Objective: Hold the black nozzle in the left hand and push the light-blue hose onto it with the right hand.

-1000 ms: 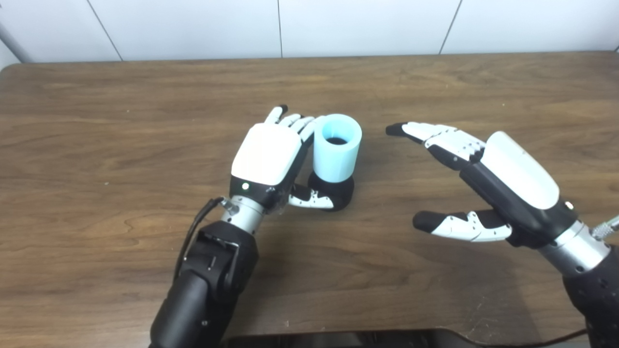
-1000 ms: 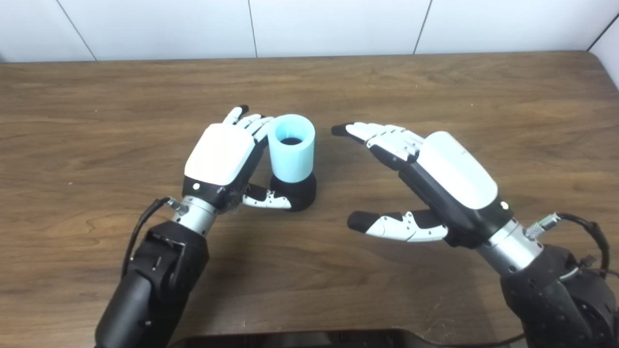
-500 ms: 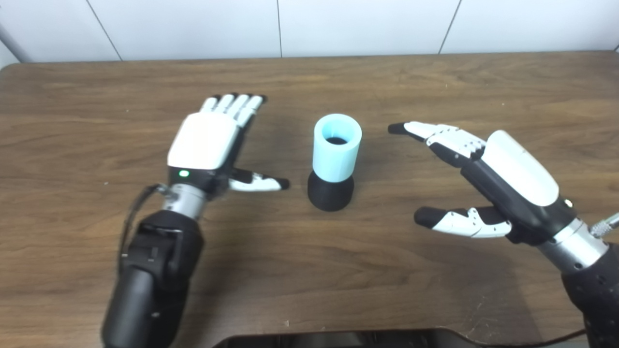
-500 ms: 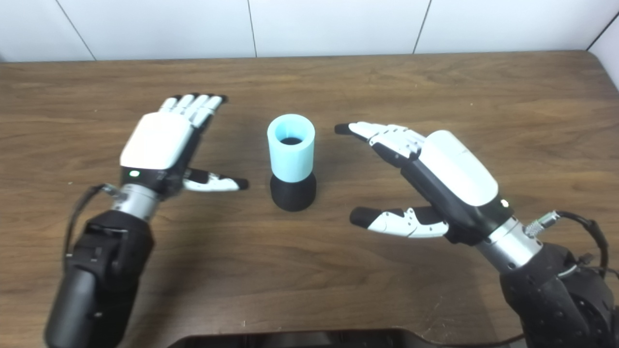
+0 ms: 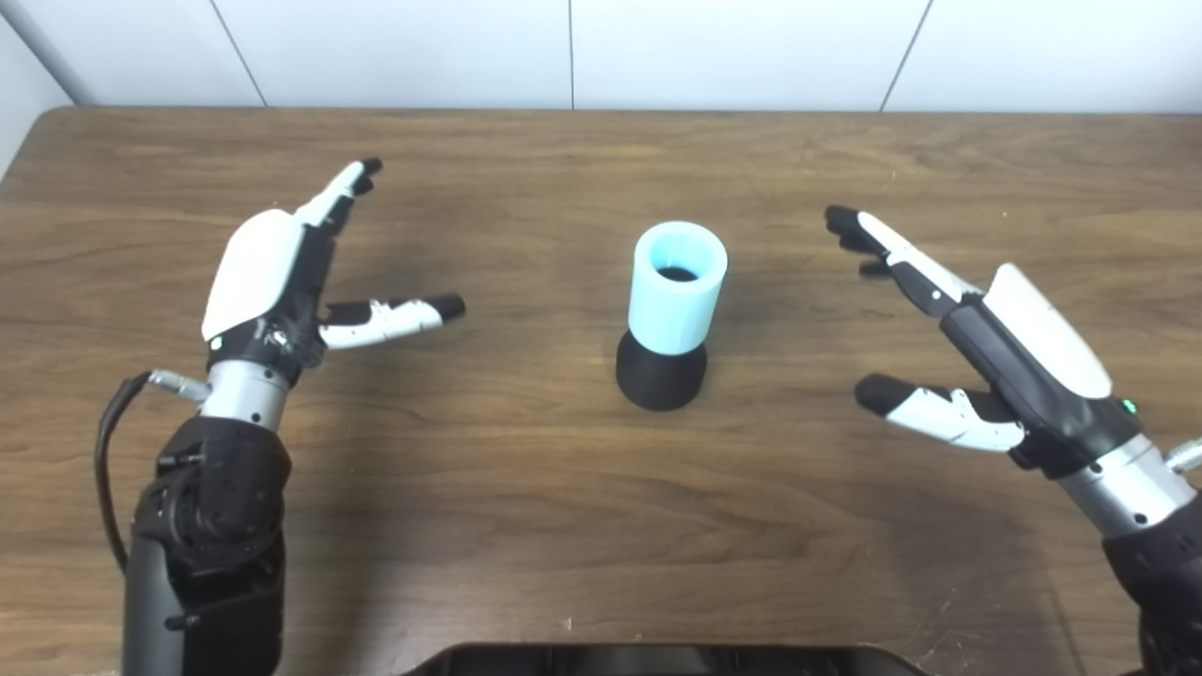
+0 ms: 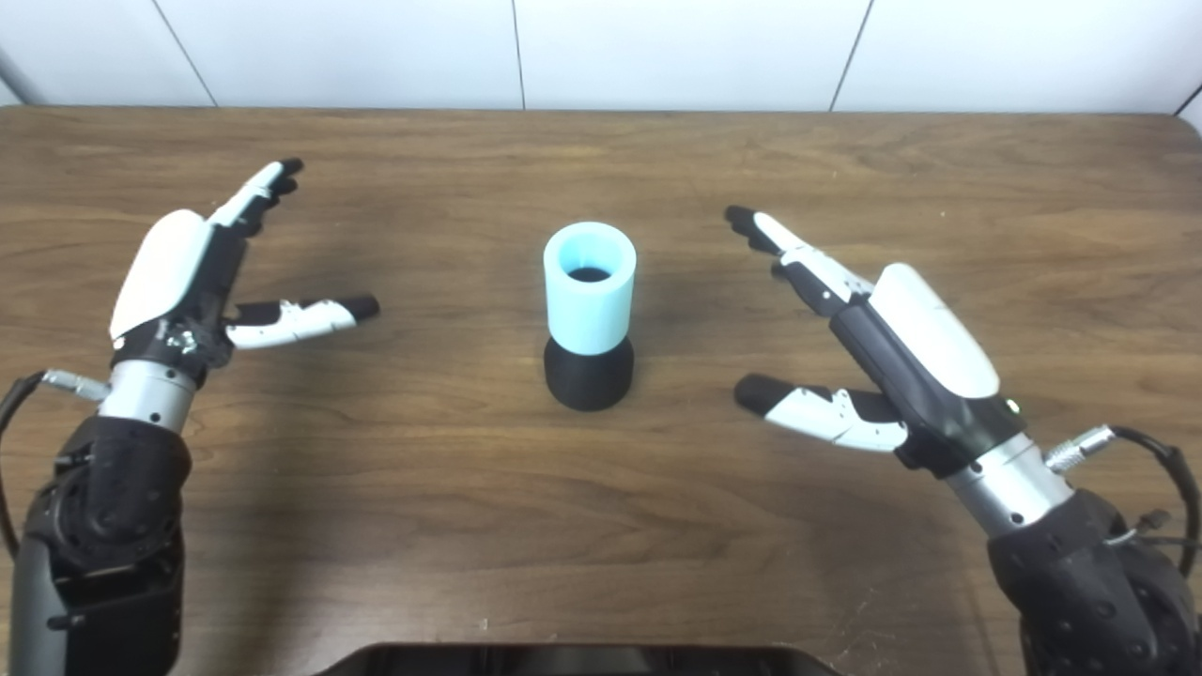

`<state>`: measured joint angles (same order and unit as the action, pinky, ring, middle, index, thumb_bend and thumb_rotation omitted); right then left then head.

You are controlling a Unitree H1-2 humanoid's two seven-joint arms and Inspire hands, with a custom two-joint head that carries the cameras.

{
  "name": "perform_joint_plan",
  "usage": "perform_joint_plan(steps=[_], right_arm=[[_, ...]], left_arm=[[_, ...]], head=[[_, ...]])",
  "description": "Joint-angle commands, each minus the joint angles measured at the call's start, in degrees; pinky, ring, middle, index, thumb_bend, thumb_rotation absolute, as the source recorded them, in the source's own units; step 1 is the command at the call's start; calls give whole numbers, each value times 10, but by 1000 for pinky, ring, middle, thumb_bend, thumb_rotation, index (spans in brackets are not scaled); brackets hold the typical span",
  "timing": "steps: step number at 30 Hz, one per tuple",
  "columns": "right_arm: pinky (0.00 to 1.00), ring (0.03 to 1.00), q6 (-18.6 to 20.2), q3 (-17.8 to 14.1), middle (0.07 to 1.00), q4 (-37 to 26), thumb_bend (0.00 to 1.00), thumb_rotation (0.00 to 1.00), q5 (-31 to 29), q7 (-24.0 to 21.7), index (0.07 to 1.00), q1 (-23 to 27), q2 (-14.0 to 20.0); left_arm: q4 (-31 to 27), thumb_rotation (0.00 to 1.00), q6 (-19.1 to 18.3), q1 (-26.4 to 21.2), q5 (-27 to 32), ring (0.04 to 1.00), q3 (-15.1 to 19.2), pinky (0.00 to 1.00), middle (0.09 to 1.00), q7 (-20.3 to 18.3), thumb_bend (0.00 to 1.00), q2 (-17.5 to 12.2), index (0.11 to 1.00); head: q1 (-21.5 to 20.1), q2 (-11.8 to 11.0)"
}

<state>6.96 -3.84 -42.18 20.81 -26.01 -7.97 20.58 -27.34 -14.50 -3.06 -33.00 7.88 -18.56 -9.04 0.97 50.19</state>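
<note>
Left eye view: one light-blue hose (image 5: 678, 287) upright on one black nozzle (image 5: 660, 373), on tabletop (image 5: 563, 507). Left hand (image 5: 272, 272) and right hand (image 5: 995, 347) both spread, empty. No readable writing.

The hose (image 5: 679, 286) is a plain light blue, its opening dark inside, and the nozzle (image 5: 661, 374) under it is matte black. Both hands — left hand (image 5: 272, 282) and right hand (image 5: 995, 347) — have glossy white back shells over black frames, white fingers tipped in black, silver wrists and black forearms. The table (image 5: 526, 526) is dark brown wood with streaky grain — the wall (image 5: 732, 47) behind is white, crossed by thin dark seams.
</note>
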Motion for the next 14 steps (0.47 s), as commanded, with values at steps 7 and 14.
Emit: perform_joint_plan(steps=[7, 14], right_arm=[[887, 985, 56, 20, 1000, 61, 542, 1000, -38, 67, 995, 34, -92], [885, 981, 42, 41, 1000, 137, 516, 1000, -15, 132, 1000, 48, -149]], left_arm=[[-36, 703, -14, 39, 133, 897, 15, 813, 928, 25, 537, 9, 944], [13, 884, 29, 69, 232, 987, 15, 983, 982, 61, 612, 33, 995]], head=[[-7, -18], [-17, -29]])
